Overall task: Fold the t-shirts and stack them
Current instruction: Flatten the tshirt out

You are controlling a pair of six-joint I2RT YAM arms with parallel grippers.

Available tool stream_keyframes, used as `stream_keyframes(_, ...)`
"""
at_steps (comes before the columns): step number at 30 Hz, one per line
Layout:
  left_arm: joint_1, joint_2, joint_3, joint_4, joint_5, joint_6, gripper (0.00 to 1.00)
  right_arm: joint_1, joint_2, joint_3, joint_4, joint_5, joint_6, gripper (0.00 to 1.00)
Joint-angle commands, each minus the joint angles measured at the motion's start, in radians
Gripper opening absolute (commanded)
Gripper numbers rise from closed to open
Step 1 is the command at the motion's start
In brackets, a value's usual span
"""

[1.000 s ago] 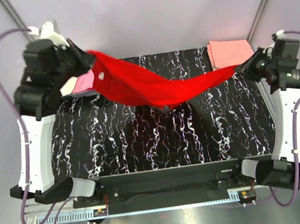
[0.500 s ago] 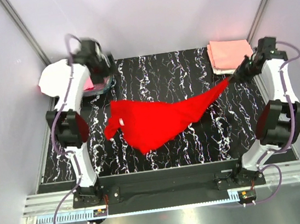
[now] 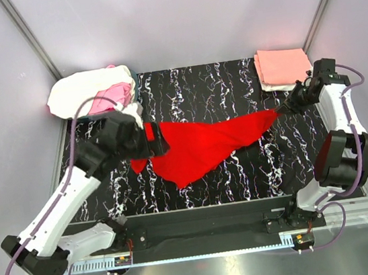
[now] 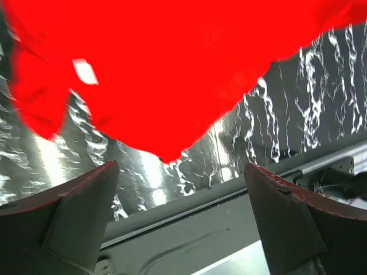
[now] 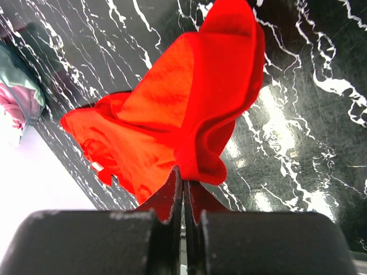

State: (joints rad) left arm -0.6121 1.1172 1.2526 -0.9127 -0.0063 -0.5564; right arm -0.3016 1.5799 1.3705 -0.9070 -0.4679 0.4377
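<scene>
Right gripper (image 5: 183,184) pinches the red t-shirt (image 3: 205,145); left gripper (image 4: 180,177) gapes wide — empty — at its other end.

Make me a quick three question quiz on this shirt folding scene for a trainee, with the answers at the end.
1. True or false: the left gripper has its fingers shut on the red t-shirt.
2. Where is the folded pink stack? A) far right corner of the table. B) far left corner. C) middle of the near edge.
3. Which gripper grips the red t-shirt, and where on it?
Key: 1 false, its fingers stand open and empty. 2 A. 3 the right gripper, pinching the shirt's right end.
</scene>
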Motion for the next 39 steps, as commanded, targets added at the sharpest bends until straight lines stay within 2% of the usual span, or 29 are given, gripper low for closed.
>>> stream_keyframes(1,-0.086,-0.012,-0.261,0.135,-0.017,-0.149,0.99,-0.002,-0.054,-0.016,0.045,-0.044,0.001,0.00)
stream_keyframes(2,-0.127,-0.031,-0.309,0.222,0.000,-0.166,0.99,-0.002,-0.055,-0.019,0.045,-0.046,0.001,0.00)
stream_keyframes(4,-0.136,-0.074,-0.441,0.314,0.052,-0.218,0.99,-0.002,-0.067,-0.031,0.054,-0.051,0.006,0.00)
stream_keyframes(6,-0.137,-0.098,-0.560,0.480,0.101,-0.272,0.99,-0.002,-0.072,-0.048,0.060,-0.054,0.004,0.00)
stream_keyframes(9,-0.137,-0.090,-0.639,0.618,0.108,-0.313,0.99,-0.002,-0.078,-0.065,0.062,-0.061,0.001,0.00)
stream_keyframes(16,-0.137,0.058,-0.682,0.764,0.140,-0.346,0.99,-0.002,-0.095,-0.079,0.068,-0.081,0.004,0.00)
stream_keyframes(20,-0.137,0.142,-0.690,0.773,0.123,-0.385,0.90,-0.002,-0.092,-0.083,0.075,-0.087,0.006,0.00)
stream_keyframes(25,-0.138,0.161,-0.688,0.773,0.123,-0.398,0.81,-0.002,-0.087,-0.086,0.077,-0.086,0.001,0.00)
stream_keyframes(26,-0.140,0.156,-0.690,0.773,0.121,-0.398,0.78,-0.002,-0.087,-0.090,0.083,-0.086,0.001,0.00)
stream_keyframes(29,-0.144,0.148,-0.683,0.779,0.118,-0.392,0.55,-0.002,-0.086,-0.102,0.092,-0.090,0.006,0.00)
stream_keyframes(30,-0.147,0.145,-0.680,0.781,0.118,-0.390,0.42,-0.002,-0.086,-0.106,0.095,-0.092,0.007,0.00)
stream_keyframes(35,-0.156,0.177,-0.648,0.808,0.129,-0.356,0.05,-0.002,-0.083,-0.113,0.105,-0.095,0.007,0.00)
stream_keyframes(36,-0.156,0.179,-0.645,0.810,0.131,-0.355,0.00,-0.002,-0.083,-0.113,0.103,-0.094,0.006,0.00)
stream_keyframes(39,-0.156,0.164,-0.618,0.786,0.143,-0.340,0.00,-0.002,-0.087,-0.106,0.094,-0.101,0.003,0.00)
